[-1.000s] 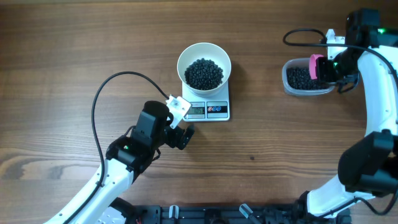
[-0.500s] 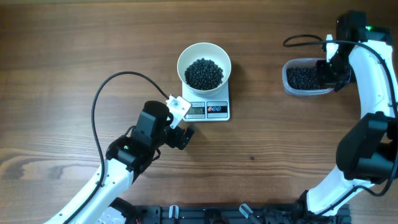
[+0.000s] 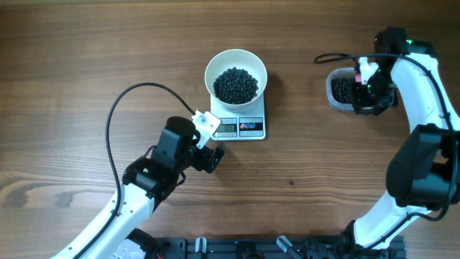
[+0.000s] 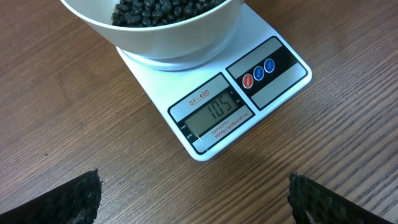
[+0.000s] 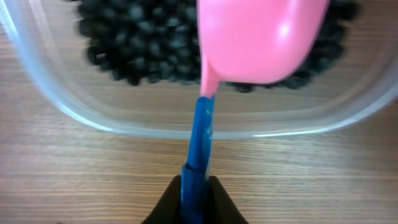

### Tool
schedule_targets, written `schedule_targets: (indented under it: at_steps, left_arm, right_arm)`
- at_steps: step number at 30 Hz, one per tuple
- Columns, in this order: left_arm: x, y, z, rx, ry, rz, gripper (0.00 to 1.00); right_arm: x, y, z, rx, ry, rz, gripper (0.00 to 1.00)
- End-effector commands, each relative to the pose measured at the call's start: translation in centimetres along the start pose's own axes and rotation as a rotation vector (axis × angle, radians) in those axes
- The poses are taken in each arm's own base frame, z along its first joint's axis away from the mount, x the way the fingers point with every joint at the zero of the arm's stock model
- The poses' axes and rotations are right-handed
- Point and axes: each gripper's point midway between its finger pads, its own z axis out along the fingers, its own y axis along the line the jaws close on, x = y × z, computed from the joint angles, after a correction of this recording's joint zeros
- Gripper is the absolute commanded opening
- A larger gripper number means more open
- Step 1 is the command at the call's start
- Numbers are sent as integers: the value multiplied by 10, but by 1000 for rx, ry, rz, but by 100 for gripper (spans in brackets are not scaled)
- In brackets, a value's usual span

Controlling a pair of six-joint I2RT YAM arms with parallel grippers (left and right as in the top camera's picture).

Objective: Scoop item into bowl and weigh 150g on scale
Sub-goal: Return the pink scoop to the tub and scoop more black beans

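Overhead: the white bowl (image 3: 244, 57), heaped with black beans (image 3: 236, 85), stands on the scale (image 3: 251, 128), at about one o'clock from the left gripper (image 3: 213, 150). That gripper is spread wide and holds nothing. The right gripper (image 3: 368, 92) hangs over the three o'clock end of the clear tub (image 3: 335, 101).

Left wrist: the scale's display reads 105, and the bowl sits at twelve o'clock. The fingertips (image 4: 74, 199) stand far apart over the bare table (image 4: 93, 112).

Right wrist: the jaws pinch the blue handle (image 5: 200, 143) of the pink scoop (image 5: 261, 37). Its cup is at twelve o'clock, over the tub's beans.
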Motion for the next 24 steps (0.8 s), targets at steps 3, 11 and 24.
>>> schedule_targets:
  at_steps: [3,11,24]
  left_arm:
    - [2,4,0,-12,5,-2,100]
    - [2,4,0,-12,5,-2,100]
    - [2,4,0,-12,5,-2,100]
  right_arm:
    - [0,34,9,-126,18,-86,4]
    - [-2,45,6,-200,4,-80,4]
    - [2,36,-2,-378,-14,35,4]
